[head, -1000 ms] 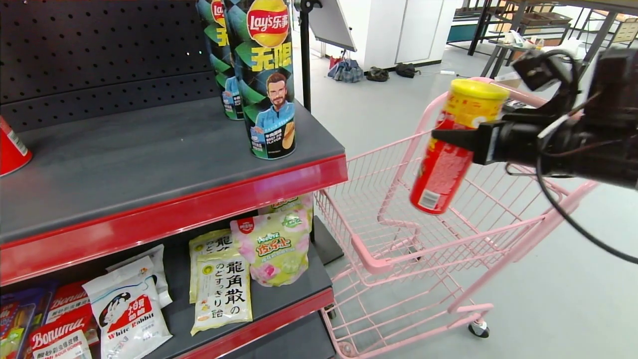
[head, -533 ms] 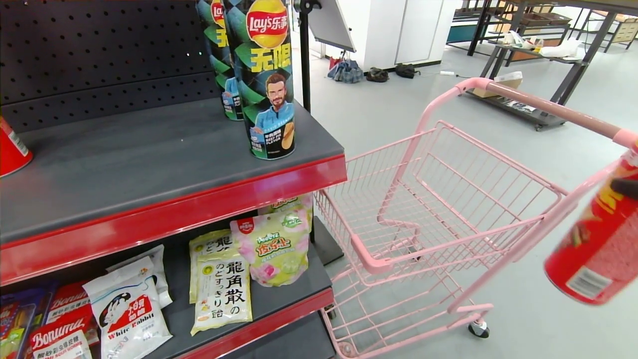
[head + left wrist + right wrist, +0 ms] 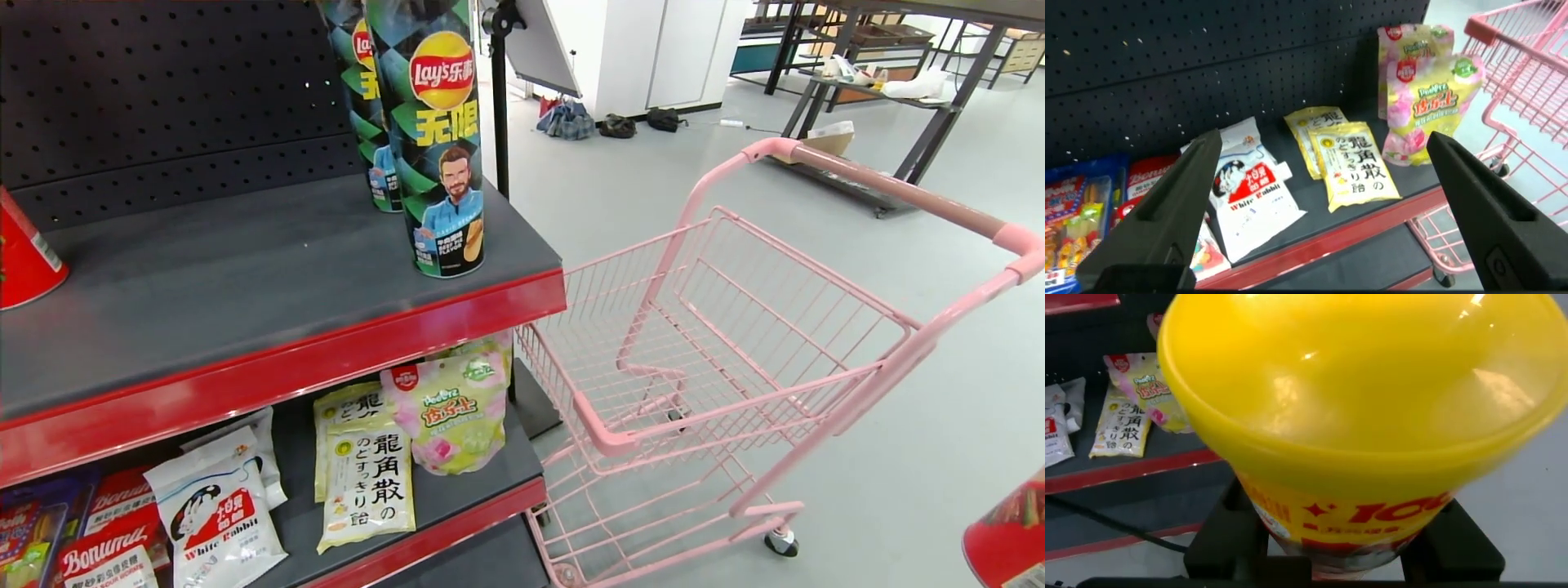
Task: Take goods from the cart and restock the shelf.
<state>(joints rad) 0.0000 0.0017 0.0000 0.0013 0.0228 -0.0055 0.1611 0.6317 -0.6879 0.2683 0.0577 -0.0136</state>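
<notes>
Holding a red can (image 3: 1355,416) w/ a yellow lid, the R pincer (image 3: 1343,551) is sitting clamped round the can's body just under the lid rim. In head view the can is hanging low on the robot's right, outside the cart (image 3: 816,155) and well apart from the shelf (image 3: 245,269).

Handling, my guess: it's prob behaving as a light, stiff tube w/ a smooth printed skin, so it's risking a slip if the grip is loosening and a dent if it's squeezing hard. Contents are likely breaking easily. The lid is looking like a push-on cap, so taking hold on the body, not the lid, is making sense, w/ the can going down upright.

Views: R wrist view is giving the lid and grip close up. Head view is adding the shelf top w/ free space beside the tall dark cans (image 3: 437,139). L wrist view is adding the L pincer (image 3: 1319,163), fingers spread apart and carrying nothing, hanging in front of the snack bags (image 3: 1355,163) on the lower shelf
</notes>
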